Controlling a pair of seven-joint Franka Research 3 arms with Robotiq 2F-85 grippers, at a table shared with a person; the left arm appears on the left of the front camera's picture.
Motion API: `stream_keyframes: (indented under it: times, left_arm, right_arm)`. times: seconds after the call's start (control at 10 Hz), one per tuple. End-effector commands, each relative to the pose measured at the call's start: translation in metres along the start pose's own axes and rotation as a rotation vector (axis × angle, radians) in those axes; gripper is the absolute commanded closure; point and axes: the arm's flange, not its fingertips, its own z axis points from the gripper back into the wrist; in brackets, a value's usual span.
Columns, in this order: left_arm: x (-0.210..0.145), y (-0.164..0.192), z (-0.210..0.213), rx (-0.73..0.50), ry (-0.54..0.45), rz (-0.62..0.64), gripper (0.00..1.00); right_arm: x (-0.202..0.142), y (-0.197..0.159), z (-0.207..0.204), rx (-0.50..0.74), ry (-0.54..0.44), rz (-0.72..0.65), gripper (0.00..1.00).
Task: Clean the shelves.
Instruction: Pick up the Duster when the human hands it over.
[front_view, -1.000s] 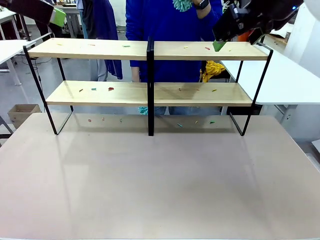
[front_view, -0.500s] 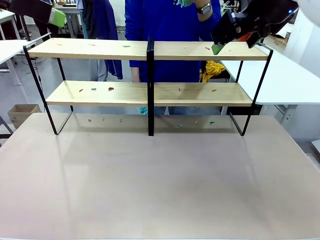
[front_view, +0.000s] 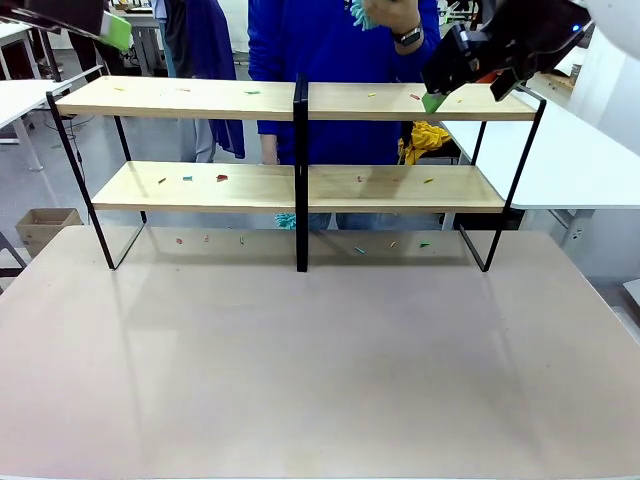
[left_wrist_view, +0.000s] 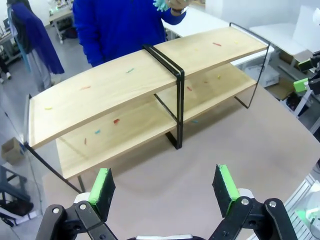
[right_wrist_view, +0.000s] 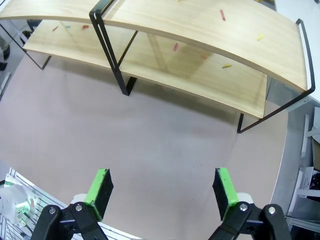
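Left wrist view: looking down between the fingers of the left gripper (left_wrist_view: 165, 187), green pads spread wide with nothing between them, high above a matte beige tabletop (left_wrist_view: 225, 145). At the table's far part, the wide two-tier rack of light wooden boards on a thin black metal frame (left_wrist_view: 110, 82), with small coloured scraps (left_wrist_view: 116, 120) strewn over both boards. Crossing the front of both tiers, a black centre post (left_wrist_view: 179, 110). Behind the rack, a person in a bright blue top (left_wrist_view: 120, 25), with a teal fluffy duster (left_wrist_view: 161, 5) held in a raised hand above the upper board.

Right wrist view: looking down between the fingers of the right gripper (right_wrist_view: 160, 187), likewise splayed and empty, over bare tabletop before the rack's right half. Red and yellow scraps on the upper board, more on the lower.

Front view: left gripper above the rack's upper left corner, right gripper in front of the top board's right end, hiding a bit of it. More scraps on the tabletop under the lower board. Behind, a crumpled yellow cloth (front_view: 425, 135); on the floor at left, a brown cardboard box (front_view: 45, 225); at right, a white side table (front_view: 580, 150).
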Motion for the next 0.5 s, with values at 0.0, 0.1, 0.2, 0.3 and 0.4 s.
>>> stream_keyframes:
  times: [0.0,0.1,0.2,0.3,0.4]
  left_arm:
    - [0.001,-0.003,-0.004,-0.004,0.029,0.022,0.0]
    - [0.002,-0.004,-0.006,-0.012,0.042,0.019,0.0]
    - [0.003,-0.004,-0.009,-0.039,0.076,0.027,0.0]
    - [0.003,-0.004,-0.012,-0.063,0.098,0.042,0.0]
    - [0.002,-0.004,-0.015,-0.057,0.121,0.051,0.0]
  right_arm:
    - [0.004,-0.006,0.001,0.025,-0.001,0.019,0.0]
    - [0.004,-0.006,0.0,0.025,0.002,0.019,0.0]
    - [0.004,-0.007,0.0,0.026,0.001,0.016,0.0]
    - [0.004,-0.008,0.0,0.026,0.001,0.017,0.0]
    - [0.004,-0.008,0.0,0.026,0.003,0.019,0.0]
